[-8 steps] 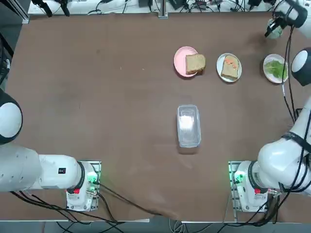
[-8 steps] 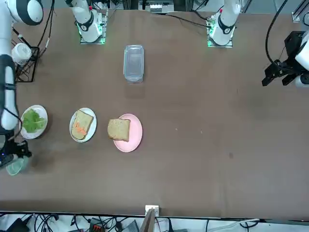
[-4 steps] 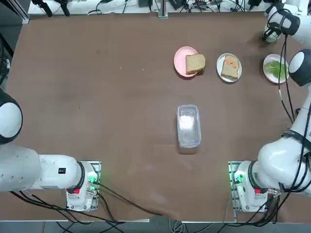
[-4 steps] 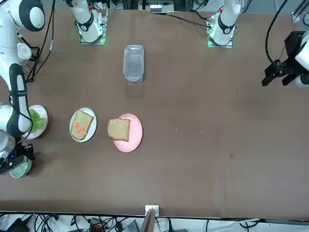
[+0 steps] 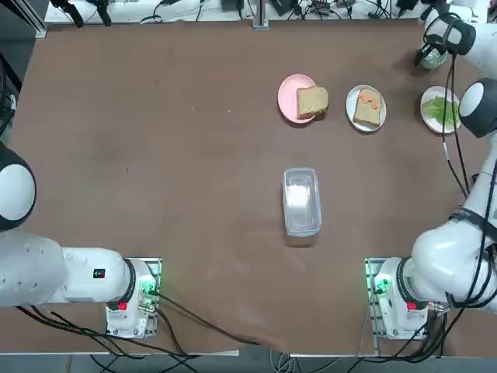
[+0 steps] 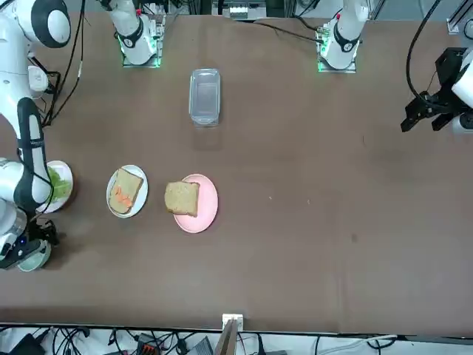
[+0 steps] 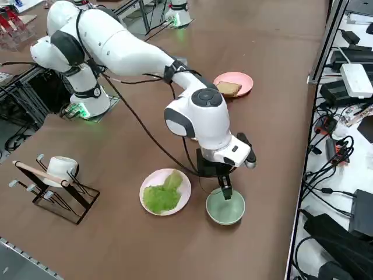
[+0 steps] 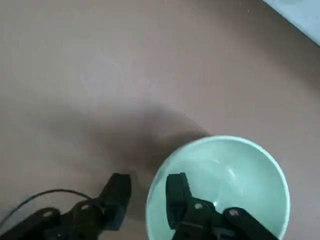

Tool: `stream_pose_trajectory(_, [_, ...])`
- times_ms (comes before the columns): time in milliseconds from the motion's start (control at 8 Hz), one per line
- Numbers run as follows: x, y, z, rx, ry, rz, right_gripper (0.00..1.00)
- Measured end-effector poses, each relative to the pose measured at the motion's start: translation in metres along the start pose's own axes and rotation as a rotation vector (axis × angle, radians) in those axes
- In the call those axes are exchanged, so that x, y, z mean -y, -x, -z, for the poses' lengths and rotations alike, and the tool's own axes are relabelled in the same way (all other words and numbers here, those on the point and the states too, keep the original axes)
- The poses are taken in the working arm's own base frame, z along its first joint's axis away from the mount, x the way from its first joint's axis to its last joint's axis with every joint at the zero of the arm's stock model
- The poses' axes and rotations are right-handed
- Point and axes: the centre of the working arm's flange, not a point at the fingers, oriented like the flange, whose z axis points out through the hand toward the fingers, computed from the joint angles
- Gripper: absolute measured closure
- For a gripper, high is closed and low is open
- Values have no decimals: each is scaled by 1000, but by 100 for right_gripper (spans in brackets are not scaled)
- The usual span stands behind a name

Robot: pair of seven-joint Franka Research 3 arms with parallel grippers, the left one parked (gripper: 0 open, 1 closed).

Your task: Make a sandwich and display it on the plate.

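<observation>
- Sandwich: sitting half-built on the small white plate (image 5: 350,109), right of centre in the top view. The lower bread slice (image 5: 369,116) is lying flat there, with orange pieces (image 5: 366,99) resting on top.
- Done, as far as I'm seeing: base slice and orange filling are in place.
- Left: lettuce and top slice. Neither is sitting on the stack, so I'm calling it roughly half complete.
- Top slice (image 5: 312,102): waiting on the pink plate (image 5: 288,97), hanging over its edge, on one side of the sandwich plate.
- Lettuce (image 7: 162,198): waiting on its own pale plate (image 7: 186,189), on the other side of the sandwich plate.
- Right gripper (image 8: 148,201): hovering at the pale-green bowl (image 7: 225,208), beyond the lettuce plate. Fingers are standing apart with nothing between them being gripped; one is showing over the bowl, the other outside its rim.
- Next, my guess: it's needing to move over to the lettuce (the bowl isn't looking like a remaining ingredient source), pinching the leaf without tearing it or dragging the plate.
- Risk: a low sideways move could be nudging the bowl.
- Further out: clear plastic box (image 5: 301,202) is sitting nearer the arm bases, playing no part.
</observation>
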Motion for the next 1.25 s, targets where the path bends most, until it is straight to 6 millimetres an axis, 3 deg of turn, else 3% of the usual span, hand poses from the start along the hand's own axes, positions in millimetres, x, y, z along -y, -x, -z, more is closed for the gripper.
stream_pose_trajectory(250, [-1, -4, 10, -5, 6, 3, 35])
stream_pose_trajectory(500, [-6, -7, 50, 14, -2, 3, 1])
stream_pose_trajectory(750, [1, -14, 96, 53, -34, 17, 0])
stream_pose_trajectory(875, [6, -9, 109, 92, -67, 30, 0])
stream_pose_trajectory(1125, [18, 21, 120, 154, -114, 32, 1])
stream_pose_trajectory(1250, [22, 48, 120, 179, -130, 13, 1])
